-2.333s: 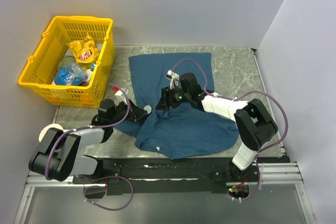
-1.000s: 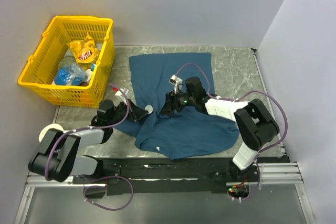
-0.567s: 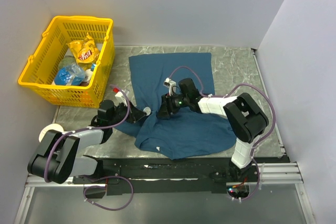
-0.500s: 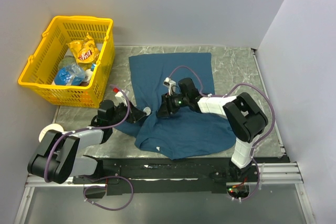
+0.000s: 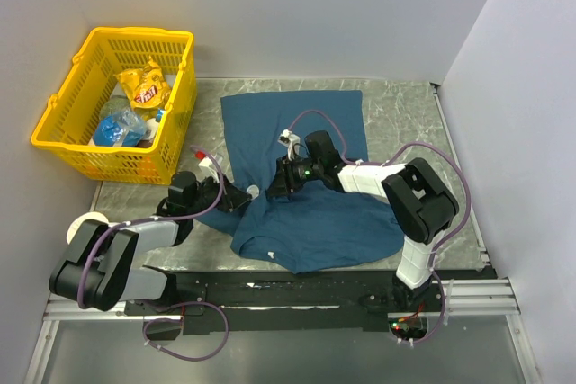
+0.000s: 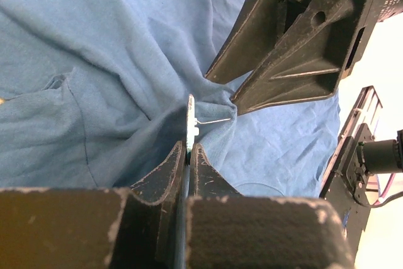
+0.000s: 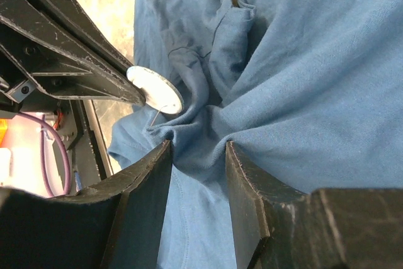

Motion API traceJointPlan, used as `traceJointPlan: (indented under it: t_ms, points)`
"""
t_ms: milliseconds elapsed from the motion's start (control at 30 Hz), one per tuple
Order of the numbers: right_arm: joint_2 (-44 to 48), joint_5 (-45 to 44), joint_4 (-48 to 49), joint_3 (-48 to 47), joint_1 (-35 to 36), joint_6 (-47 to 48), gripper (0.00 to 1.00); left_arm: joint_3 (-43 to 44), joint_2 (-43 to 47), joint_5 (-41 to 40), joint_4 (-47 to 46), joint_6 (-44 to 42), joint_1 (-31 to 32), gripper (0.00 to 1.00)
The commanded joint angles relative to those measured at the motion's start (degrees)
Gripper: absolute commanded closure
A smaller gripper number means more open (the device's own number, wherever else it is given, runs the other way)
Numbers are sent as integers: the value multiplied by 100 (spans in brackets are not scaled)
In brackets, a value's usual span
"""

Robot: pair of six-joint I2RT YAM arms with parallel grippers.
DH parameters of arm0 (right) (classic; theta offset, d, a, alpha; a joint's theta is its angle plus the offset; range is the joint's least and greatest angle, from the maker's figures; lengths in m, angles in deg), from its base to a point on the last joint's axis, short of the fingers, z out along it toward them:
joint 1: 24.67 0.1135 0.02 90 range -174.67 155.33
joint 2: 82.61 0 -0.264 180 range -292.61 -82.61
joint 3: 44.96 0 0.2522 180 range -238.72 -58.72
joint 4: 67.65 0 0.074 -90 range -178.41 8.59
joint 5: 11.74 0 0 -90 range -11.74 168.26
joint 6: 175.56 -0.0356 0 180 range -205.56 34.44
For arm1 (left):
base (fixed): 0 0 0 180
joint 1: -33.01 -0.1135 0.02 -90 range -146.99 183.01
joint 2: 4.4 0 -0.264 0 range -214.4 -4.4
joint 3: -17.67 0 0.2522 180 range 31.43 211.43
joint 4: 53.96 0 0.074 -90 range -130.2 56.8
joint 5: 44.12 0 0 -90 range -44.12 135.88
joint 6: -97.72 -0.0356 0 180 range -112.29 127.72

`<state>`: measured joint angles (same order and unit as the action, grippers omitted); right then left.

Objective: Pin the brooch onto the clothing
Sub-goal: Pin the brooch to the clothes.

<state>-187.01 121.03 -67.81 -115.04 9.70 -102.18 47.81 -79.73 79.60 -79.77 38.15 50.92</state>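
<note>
Left tool nearer brooch (image 7: 155,90); pin (image 7: 153,118) wrist-visible

Our left arm (image 5: 144,233) and right arm (image 5: 423,209) are built alike: chunky black joint blocks between smooth white and grey link shells. Purple cables (image 5: 317,113) loop along both. A small green light (image 5: 307,168) glows at the right wrist. Our fingers (image 6: 165,169) are matt black wedges, scuffed pale along their edges.

The clothing (image 5: 310,218) lies on the table (image 5: 405,114) right of the basket (image 5: 135,33), and at its left edge the brooch (image 5: 254,191) sits between the left gripper (image 5: 243,196) and right gripper (image 5: 274,190).
</note>
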Motion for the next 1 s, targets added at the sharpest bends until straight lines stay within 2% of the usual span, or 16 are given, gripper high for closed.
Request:
traceJointPlan:
  t_ms: [0, 133, 300, 567, 700, 900, 967]
  points:
    - [-89, 101, 274, -257, 78, -25, 53, 111, -25, 415, -375, -73, -25, 99]
    - [-142, 109, 309, -284, 105, -60, 53, -21, -192, 793, -1313, 461, -25, 99]
    - [-133, 127, 379, -292, 149, -122, 53, -30, -526, 961, -1747, 718, -25, 99]
    - [42, 74, 389, -231, 158, -122, 53, 75, -70, 470, -764, 165, -16, 99]
    - [95, 127, 415, -187, 158, -131, 54, 208, 403, -232, 447, -318, -16, 99]
    - [113, 276, 380, -222, 149, -69, 75, 146, 616, -630, 644, -214, -16, 99]
    - [113, 285, 380, -222, 158, -69, 93, 111, 599, -463, 565, -222, -25, 99]
